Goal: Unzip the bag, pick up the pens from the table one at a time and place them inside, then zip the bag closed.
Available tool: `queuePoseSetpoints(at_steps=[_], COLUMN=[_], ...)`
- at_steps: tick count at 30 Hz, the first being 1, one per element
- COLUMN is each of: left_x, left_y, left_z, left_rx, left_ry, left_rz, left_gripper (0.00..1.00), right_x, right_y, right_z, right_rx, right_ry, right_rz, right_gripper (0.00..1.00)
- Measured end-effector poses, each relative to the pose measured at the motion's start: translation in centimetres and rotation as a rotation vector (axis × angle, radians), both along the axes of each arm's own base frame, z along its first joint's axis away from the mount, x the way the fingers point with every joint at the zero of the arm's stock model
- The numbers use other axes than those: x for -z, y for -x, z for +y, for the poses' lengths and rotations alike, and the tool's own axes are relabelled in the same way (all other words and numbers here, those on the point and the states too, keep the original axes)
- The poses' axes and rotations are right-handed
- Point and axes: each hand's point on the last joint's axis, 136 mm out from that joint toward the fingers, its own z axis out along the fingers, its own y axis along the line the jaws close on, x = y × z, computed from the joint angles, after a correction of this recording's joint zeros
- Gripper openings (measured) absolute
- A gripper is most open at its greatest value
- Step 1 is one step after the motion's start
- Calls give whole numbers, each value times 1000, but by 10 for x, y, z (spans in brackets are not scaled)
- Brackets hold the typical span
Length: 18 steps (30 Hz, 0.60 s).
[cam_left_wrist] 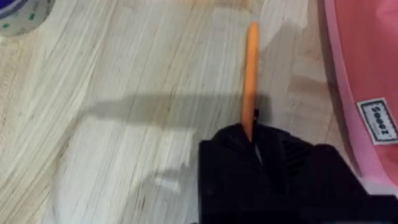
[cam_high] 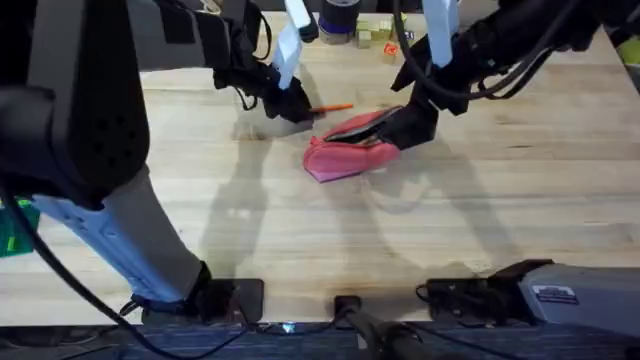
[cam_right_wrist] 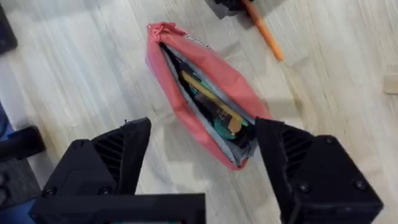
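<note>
While the pink bag (cam_high: 350, 148) lies unzipped near the middle of the table (cam_high: 300, 240), its slit gaping wide, both arms work at the far half of the board. Seen from the right wrist, the bag (cam_right_wrist: 205, 93) shows a dark lining with several slim items already inside, though what each one is cannot be told. The right gripper (cam_right_wrist: 199, 155) hovers just over one end of the bag with its fingers (cam_right_wrist: 115, 155) spread wide apart and nothing between them. Just beside the bag, on its far left side, the orange pen (cam_high: 335, 106) lies on the wood. The left gripper (cam_left_wrist: 252, 140) is pressed together on one end of the orange pen (cam_left_wrist: 250, 74), the rest of the shaft pointing away from it. In that left wrist view the bag's edge (cam_left_wrist: 367, 74) runs close alongside. The near half of the table is bare wood, open room toward the arm bases.
</note>
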Motion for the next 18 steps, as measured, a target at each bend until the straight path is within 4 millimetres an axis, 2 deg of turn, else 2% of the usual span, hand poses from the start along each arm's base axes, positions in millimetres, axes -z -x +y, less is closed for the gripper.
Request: queuePoseSetpoints(at_steps=[2,18], left_x=[-1,-4], left_y=[0,0], left_z=[-1,0], left_rx=[2,-1], left_ry=[8,-3], left_rz=[0,12], left_gripper=[54,41], right_x=[0,0], right_y=[0,0], right_z=[0,0], right_rx=[0,0], right_ry=[0,0], right_rz=[0,0], right_gripper=[996,996])
